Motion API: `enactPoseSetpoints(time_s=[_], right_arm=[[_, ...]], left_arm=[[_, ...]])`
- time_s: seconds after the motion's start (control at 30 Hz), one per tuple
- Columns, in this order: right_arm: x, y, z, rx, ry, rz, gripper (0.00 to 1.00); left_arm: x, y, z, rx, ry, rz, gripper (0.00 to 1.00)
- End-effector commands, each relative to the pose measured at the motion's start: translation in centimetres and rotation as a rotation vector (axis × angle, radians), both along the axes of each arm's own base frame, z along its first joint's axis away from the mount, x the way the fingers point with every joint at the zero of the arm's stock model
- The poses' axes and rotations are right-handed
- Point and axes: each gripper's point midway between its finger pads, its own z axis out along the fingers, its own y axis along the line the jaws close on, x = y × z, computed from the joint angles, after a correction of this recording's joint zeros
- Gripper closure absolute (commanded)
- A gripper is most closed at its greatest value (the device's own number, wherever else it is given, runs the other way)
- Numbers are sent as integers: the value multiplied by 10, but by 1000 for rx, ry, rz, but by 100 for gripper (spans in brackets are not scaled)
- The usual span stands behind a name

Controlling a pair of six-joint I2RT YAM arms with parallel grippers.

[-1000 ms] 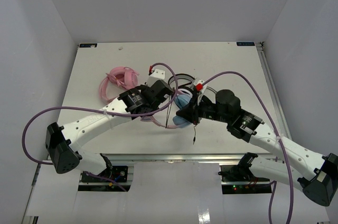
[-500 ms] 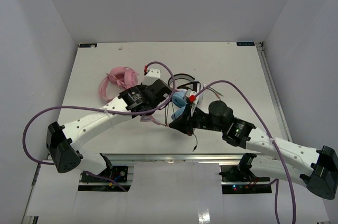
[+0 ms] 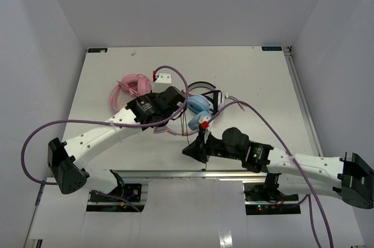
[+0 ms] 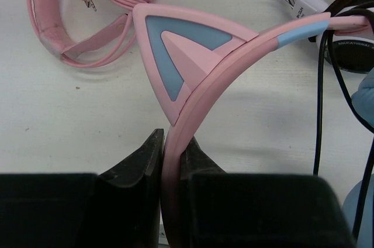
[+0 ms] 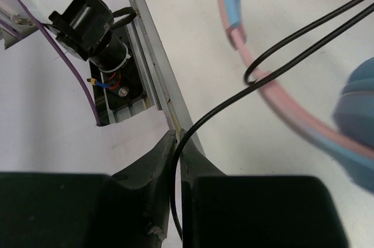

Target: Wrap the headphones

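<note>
Headphones (image 3: pixel 200 105) x1 in L gripper (image 4: pixel 173 143), R gripper (image 5: pixel 177 140); other pairs (image 3: pixel 131 87) (image 3: pixel 205 88) x2.

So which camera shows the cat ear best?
Left wrist: the cat ear is large and sharp, above the left gripper on the headband. From the top it can't be made out; right wrist misses it.

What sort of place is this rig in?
Likely a lab robot test cell: plain white walls box in a white tabletop, a bare aluminium rail runs along its near edge, and pink, blue and black plastic headphones lie as props.
</note>
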Motion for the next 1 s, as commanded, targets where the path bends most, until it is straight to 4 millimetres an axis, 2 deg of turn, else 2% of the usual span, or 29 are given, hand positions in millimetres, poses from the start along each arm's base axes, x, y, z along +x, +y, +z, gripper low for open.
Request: enactPoseSetpoints(time_s=[0.0,0.13,0.47,0.77,0.97], right_arm=[[-5,11,3,45,-20,-5,86],[1,14,-7,33,-34,-51,85],[19,8,-36,13,-56,-165,88],[32,7,-39,40,-76,-235,89],[33,-3,-36,107,-66,-271,89]], left_arm=[[17,-1,54,-187,-173,91,100],[15,-2,58,-215,-176,86,100],[6,0,64,-257,-162,65,100],[-5,-15,62,-344,-122,-19,100],[-11,-18,70,-402,-129,-56,100]])
